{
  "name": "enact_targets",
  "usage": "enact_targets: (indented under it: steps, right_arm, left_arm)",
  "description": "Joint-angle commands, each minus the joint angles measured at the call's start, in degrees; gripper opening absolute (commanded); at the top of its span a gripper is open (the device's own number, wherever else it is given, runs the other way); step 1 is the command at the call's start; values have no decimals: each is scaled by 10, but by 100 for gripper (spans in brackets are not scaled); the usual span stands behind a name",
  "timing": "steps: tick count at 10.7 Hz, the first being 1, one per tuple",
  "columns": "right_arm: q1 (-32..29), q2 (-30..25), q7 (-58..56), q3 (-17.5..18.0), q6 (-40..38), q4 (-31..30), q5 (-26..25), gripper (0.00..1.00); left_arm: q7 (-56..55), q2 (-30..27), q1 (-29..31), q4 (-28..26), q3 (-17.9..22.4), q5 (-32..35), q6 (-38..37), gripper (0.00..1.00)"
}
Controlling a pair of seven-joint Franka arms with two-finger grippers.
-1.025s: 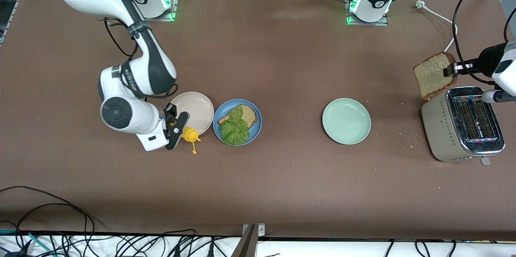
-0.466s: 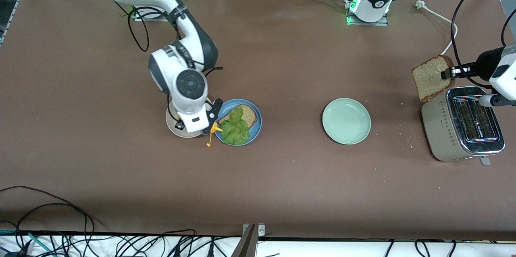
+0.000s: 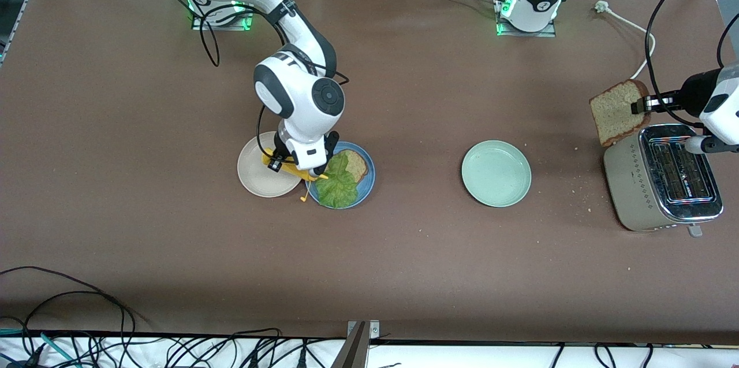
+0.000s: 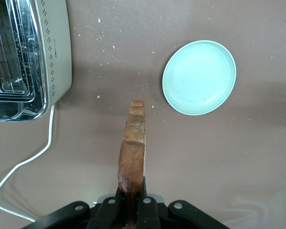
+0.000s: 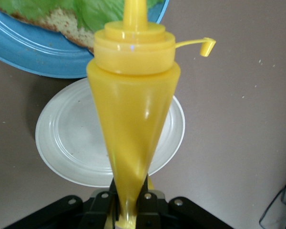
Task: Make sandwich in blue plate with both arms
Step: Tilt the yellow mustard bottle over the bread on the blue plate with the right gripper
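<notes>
The blue plate holds one slice of brown bread with a ruffled green lettuce leaf on it. My right gripper is shut on a yellow squeeze bottle, held low over the gap between the beige plate and the blue plate. In the right wrist view the bottle points its nozzle at the blue plate from my right gripper. My left gripper is shut on a second bread slice, held on edge in the air beside the toaster; the left wrist view shows this slice in my left gripper.
A beige plate lies beside the blue plate, toward the right arm's end. A mint-green plate lies mid-table. The toaster stands at the left arm's end with its white cord. Crumbs lie scattered round it.
The right arm has swung with the yellow bottle from beside the beige plate across it to the blue plate's edge. The left arm with its bread slice has barely moved.
</notes>
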Motion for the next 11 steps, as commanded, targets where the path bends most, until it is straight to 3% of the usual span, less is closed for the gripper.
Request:
enact_targets:
  steps: [1,6,11]
  right_arm:
    - [10,-11,30,-6,3,-31,-37,0]
    - [10,-11,103,1,49,-95,-117,0]
    - [10,-12,113,9,57,-109,-146,0]
  left_arm:
    - [-5,-4,2,-4,0,-14,6,0]
    - [-5,-4,2,-5,0,-14,6,0]
    - [-6,-4,2,-6,0,-14,6,0]
